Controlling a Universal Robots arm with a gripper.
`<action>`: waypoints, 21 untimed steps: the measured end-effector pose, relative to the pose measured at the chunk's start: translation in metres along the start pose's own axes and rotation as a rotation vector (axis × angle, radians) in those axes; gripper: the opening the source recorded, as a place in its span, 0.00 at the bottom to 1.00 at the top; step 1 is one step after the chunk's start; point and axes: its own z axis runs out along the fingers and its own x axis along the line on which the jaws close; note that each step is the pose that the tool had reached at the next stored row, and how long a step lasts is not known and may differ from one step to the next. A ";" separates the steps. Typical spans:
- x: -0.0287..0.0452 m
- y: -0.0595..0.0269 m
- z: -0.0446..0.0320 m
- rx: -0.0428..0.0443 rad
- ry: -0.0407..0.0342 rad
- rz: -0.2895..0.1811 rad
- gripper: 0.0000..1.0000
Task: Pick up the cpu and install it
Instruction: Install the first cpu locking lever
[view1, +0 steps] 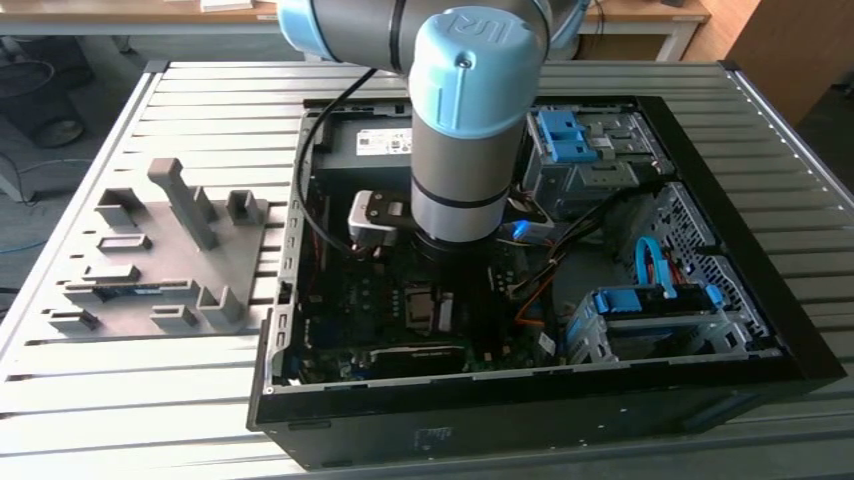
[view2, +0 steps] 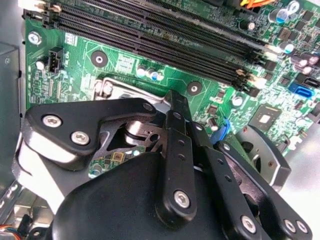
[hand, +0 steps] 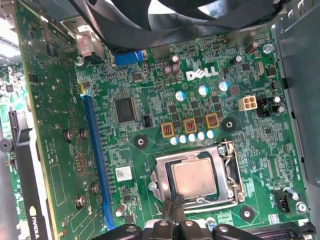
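Gripper (hand: 172, 212) is hanging low over the green motherboard (hand: 210, 95), tips drawn close together just at the edge of the socket frame (hand: 159, 172). It is gripping nothing that shows. In the second wrist view the gripper (view2: 175, 100) linkage is crowding the frame, pointing at the socket's metal corner.

The cpu (hand: 194, 179) is lying flat inside the socket frame, silvery top facing up, just beside the gripper tips.

Arm (view1: 461, 130) is standing near vertical, reaching straight down into the open computer case (view1: 747, 330), which is resting on the slatted worktop (view1: 200, 110). A grey parts holder (view1: 167, 260) is sitting on the worktop beside the case.
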 end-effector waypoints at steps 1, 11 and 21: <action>0.0001 0.0006 0.0000 0.0000 0.0001 0.000 0.10; 0.0003 0.0016 0.0000 0.0000 -0.0001 0.000 0.10; -0.0009 -0.0047 0.0036 -0.0063 0.0018 0.000 0.10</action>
